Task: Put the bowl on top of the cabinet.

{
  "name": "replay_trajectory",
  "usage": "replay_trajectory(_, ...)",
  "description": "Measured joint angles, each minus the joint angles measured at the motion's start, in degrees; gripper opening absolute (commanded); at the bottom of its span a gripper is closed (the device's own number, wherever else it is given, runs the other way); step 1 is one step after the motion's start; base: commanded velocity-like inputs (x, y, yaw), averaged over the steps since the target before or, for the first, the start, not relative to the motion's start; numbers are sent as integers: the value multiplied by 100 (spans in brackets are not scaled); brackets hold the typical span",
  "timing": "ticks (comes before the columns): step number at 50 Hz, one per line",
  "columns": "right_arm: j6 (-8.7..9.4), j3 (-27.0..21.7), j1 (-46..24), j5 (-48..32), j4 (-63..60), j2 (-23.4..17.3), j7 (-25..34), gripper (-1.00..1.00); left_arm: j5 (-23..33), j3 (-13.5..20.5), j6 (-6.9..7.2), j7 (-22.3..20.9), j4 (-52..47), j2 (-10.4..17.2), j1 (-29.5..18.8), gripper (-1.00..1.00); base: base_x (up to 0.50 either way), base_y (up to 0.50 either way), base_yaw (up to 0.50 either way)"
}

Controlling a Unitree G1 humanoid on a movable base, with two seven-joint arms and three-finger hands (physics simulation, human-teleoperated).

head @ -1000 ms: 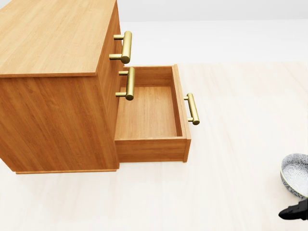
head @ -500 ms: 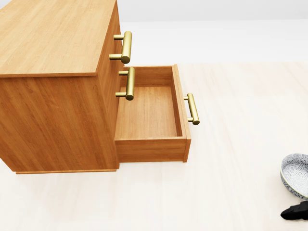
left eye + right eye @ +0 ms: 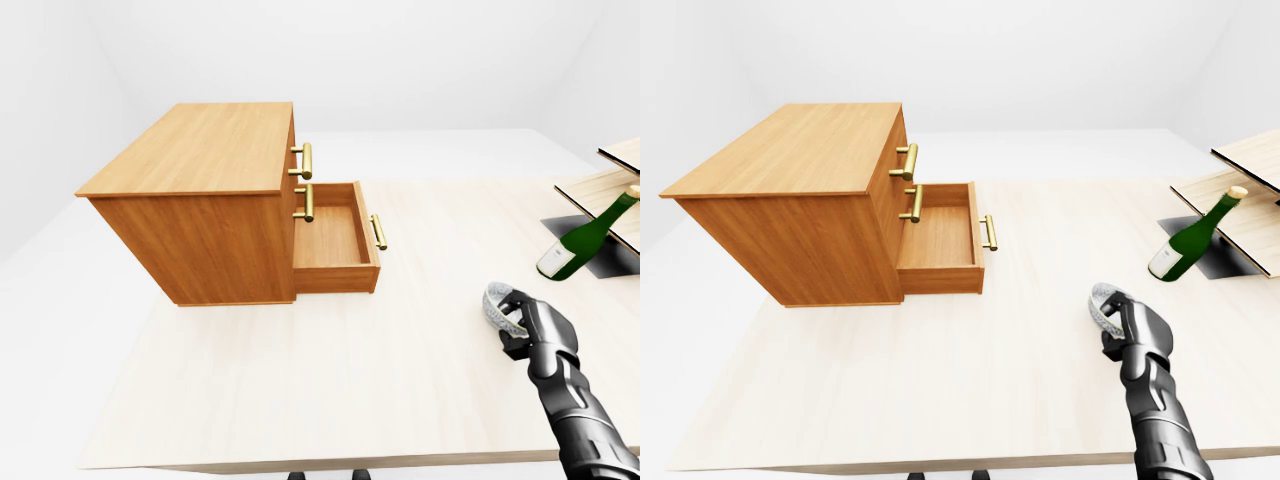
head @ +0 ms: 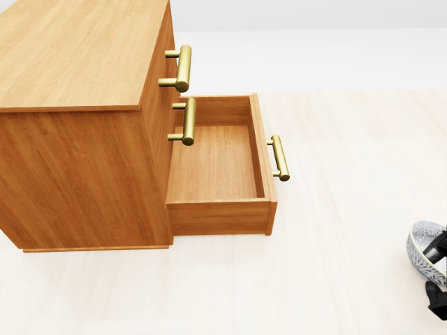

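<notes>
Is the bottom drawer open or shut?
Open. The bottom drawer sticks out from the cabinet toward the head view's right, and its bare wooden inside shows.

The head view cuts the cabinet (image 4: 70,63) at its left and top edges. It cuts the bowl (image 4: 421,246) at the right edge, where the right hand (image 4: 438,299) shows only as dark scraps. In the left-eye view the fingers (image 3: 513,297), closed over the rim, cover most of the bowl, and its inside is hidden. The rack (image 3: 595,188) runs off the right edge. Dark shapes (image 3: 302,476) below the bench (image 3: 300,400) are clipped by the bottom edge, too little to name.
</notes>
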Motion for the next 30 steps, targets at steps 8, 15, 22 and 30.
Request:
replay_trajectory(8, 0, -53, 32, 20, -215, 20, 177, -100, 42, -15, 0, -21, -5, -24, -9, 100, 0, 0, 0)
replay_trajectory(15, 0, -153, 69, 12, -740, 69, 480, -100, 83, -27, 0, -42, 0, -41, -22, 100, 0, 0, 0)
replay_trajectory(22, 0, -310, 100, -33, -1529, 154, 902, -100, 95, -22, 0, -46, -1, -42, -32, 100, 0, 0, 0)
replay_trajectory(30, 11, -464, 74, -144, -2404, 232, 1396, -100, 111, -28, 0, -47, -3, -47, -34, 100, 0, 0, 0)
